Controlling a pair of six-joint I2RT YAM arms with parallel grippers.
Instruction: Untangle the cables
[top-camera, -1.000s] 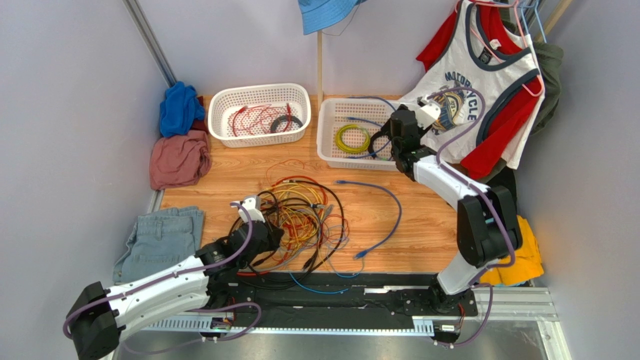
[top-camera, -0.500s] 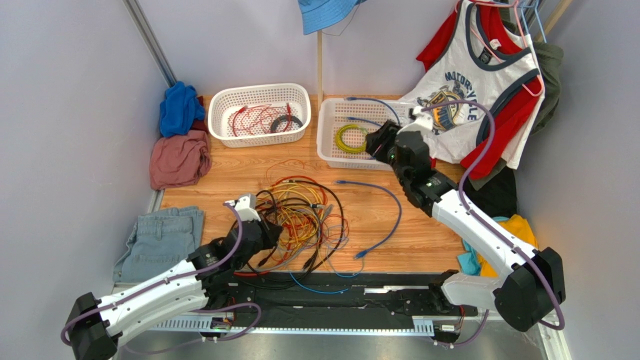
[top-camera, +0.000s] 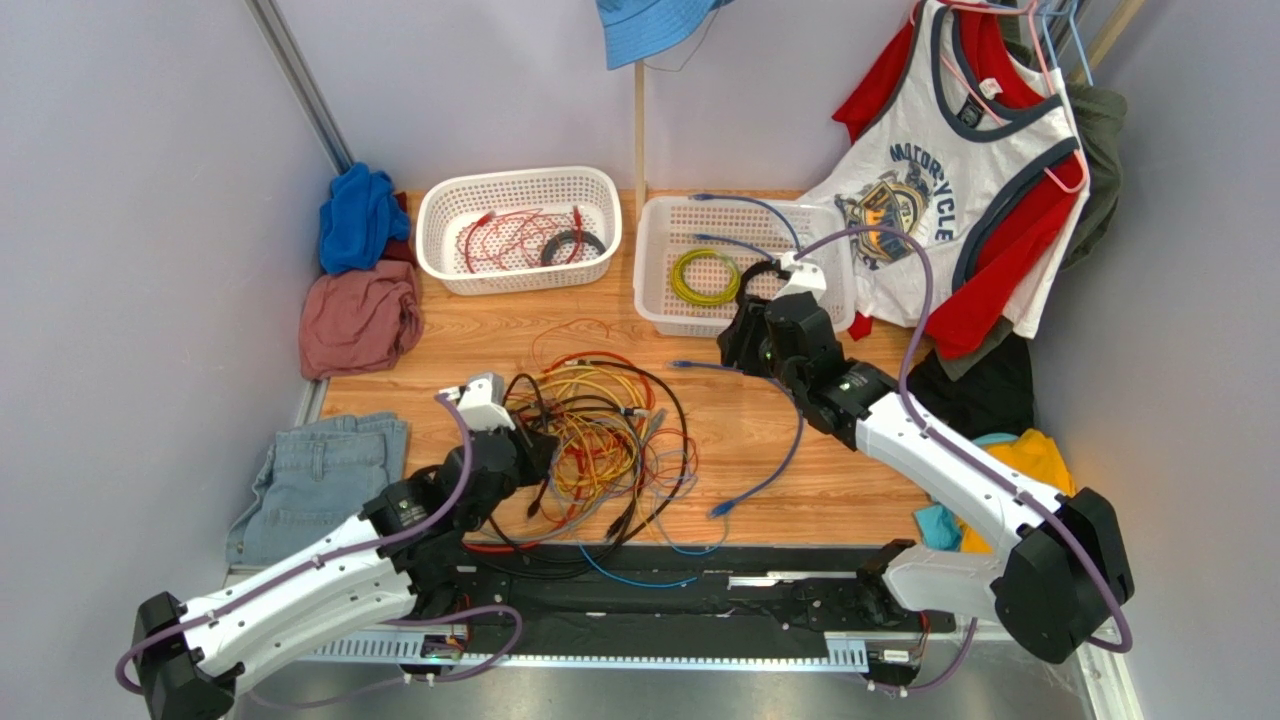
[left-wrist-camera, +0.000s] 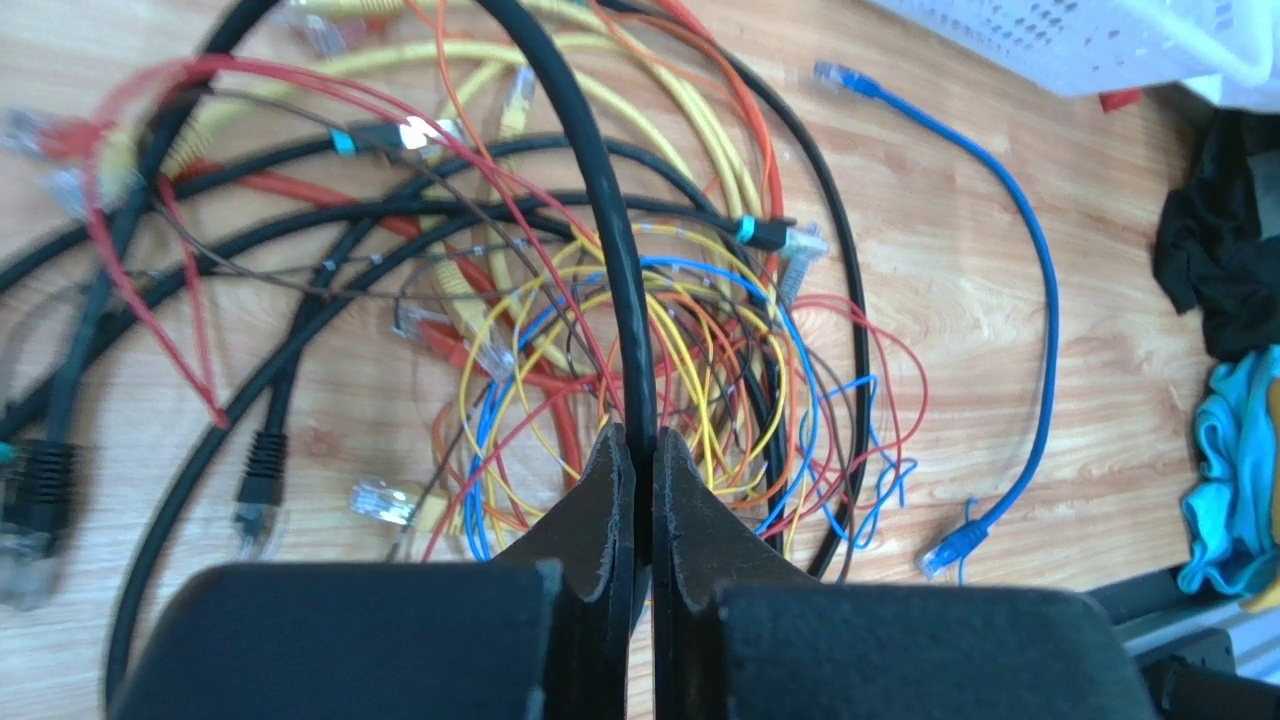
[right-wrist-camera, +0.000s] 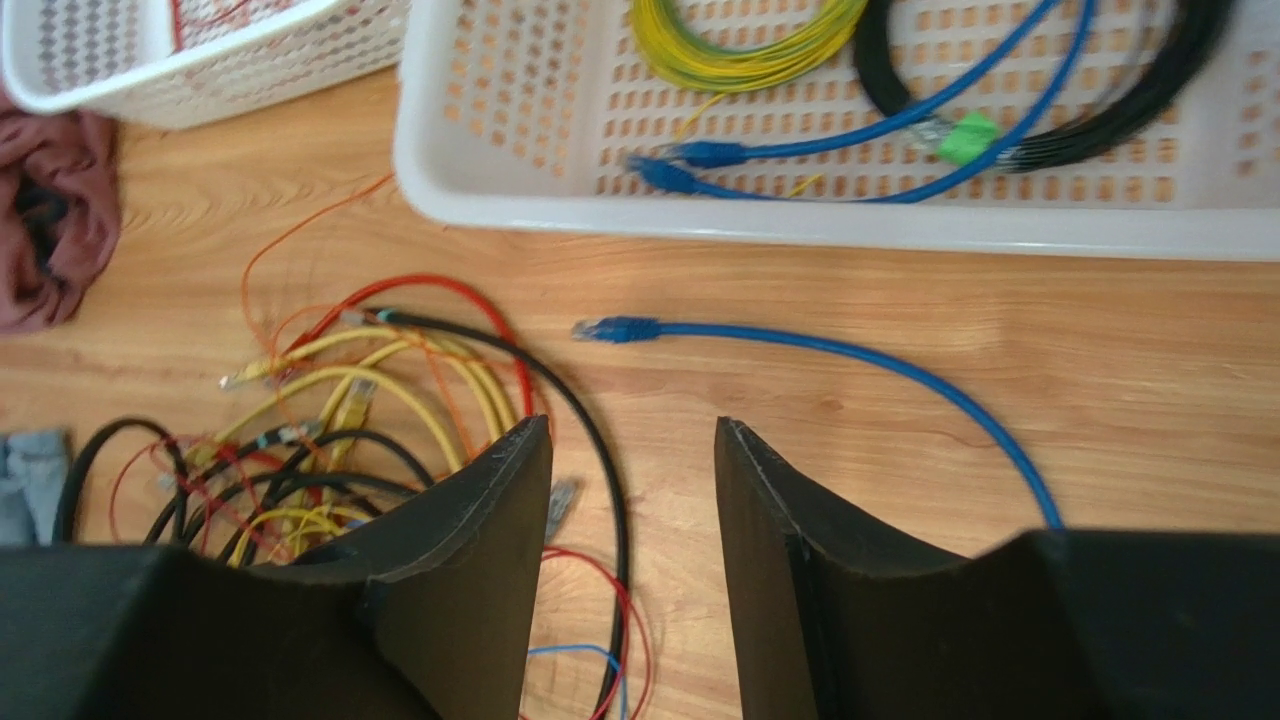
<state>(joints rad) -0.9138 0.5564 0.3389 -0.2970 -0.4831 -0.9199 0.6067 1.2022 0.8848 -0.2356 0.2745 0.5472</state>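
Observation:
The cables (top-camera: 601, 435) lie in a loose tangle of black, red, orange, yellow and blue cords on the wooden table. My left gripper (top-camera: 526, 450) is at the tangle's left edge, shut on a thick black cable (left-wrist-camera: 601, 195) that arches up out of the pile into the jaws (left-wrist-camera: 633, 438). A single blue cable (top-camera: 784, 405) lies apart to the right of the tangle. My right gripper (top-camera: 739, 342) is open and empty, above the table near the blue cable's plug end (right-wrist-camera: 613, 329), in front of the right basket.
Two white baskets stand at the back: the left one (top-camera: 436, 203) holds red cables and a black coil, the right one (right-wrist-camera: 751, 218) holds a yellow-green coil, a black coil and blue cables. Clothes lie at the left (top-camera: 358, 318), and shirts hang at the right (top-camera: 962, 165).
My right gripper has swung from over the right basket towards the near side, to above the blue cable's plug end. My left gripper has risen slightly with the black cable.

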